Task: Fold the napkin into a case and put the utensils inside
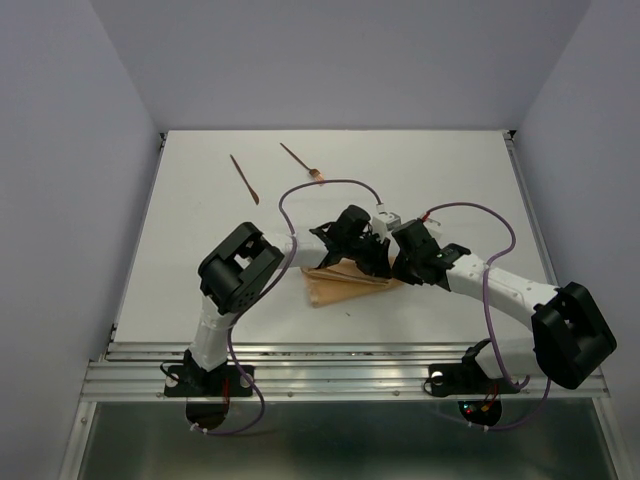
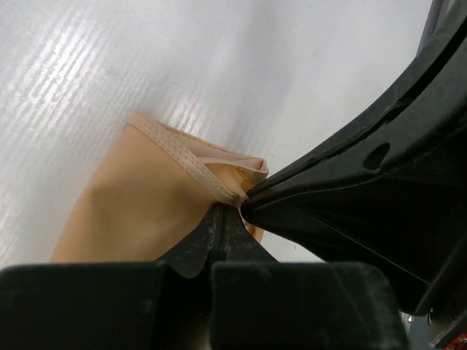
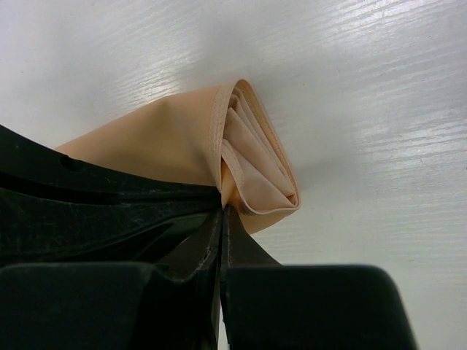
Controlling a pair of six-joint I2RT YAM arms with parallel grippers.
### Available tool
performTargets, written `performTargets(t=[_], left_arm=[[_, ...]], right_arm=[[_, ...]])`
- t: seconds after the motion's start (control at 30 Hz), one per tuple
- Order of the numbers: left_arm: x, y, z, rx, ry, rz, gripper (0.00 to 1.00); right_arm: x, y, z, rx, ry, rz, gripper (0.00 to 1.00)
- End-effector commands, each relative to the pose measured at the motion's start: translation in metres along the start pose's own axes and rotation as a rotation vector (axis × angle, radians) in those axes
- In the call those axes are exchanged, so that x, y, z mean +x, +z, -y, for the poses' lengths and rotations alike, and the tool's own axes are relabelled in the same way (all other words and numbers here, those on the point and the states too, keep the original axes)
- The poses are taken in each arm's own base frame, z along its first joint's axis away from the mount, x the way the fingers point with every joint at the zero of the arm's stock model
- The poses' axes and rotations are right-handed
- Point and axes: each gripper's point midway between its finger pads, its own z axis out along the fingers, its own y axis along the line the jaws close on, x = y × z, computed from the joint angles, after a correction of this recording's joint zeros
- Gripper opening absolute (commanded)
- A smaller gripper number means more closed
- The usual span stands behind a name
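**A:** Where do we have the napkin (image 1: 340, 287)?

**B:** We see it on the white bench (image 1: 450, 180), folded into a flat, narrow tan wedge. It lies near the front edge, roughly between our two bases. The left arm (image 1: 240, 270) and the right arm (image 1: 500, 285) both bend inward and meet over its right end.

**A:** How do the left jaws stand?

**B:** Closed. In the left wrist view we see their tips pressed together on the napkin's stitched hem, pinching it where the edge bunches. The black bulk of the other arm's jaws fills the right side of that view, its tip at the same spot. We cannot tell whether the two pairs touch.

**A:** And the right jaws?

**B:** Closed as well, and gripping the napkin. From the right wrist we look straight into the end of the fold, where several thin layers are stacked inside an outer wrap. The tips nip the lower edge of that end. The cloth beside them lifts slightly off the bench.

**A:** Where are the utensils (image 1: 244, 179)?

**B:** We find them on the far left part of the bench, well apart from the napkin and from both arms. The plain stick (image 1: 246, 183) lies to the left, slanting. The forked one (image 1: 300, 162) lies just to its right, its paler head pointing toward us. They lie near each other without touching.
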Motion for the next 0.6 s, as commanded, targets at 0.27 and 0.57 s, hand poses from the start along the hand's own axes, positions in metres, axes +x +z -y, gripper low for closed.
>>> performTargets(t=[0.27,0.57], left_arm=[[-0.010,0.009,0.026,0.091,0.032,0.018,0.00],[-0.035,-0.024,0.042,0.111,0.023,0.085,0.00]], right_arm=[[-0.013,0.002,-0.008,-0.018,0.026,0.044,0.01],[-0.009,0.004,-0.004,-0.007,0.027,0.041,0.01]])
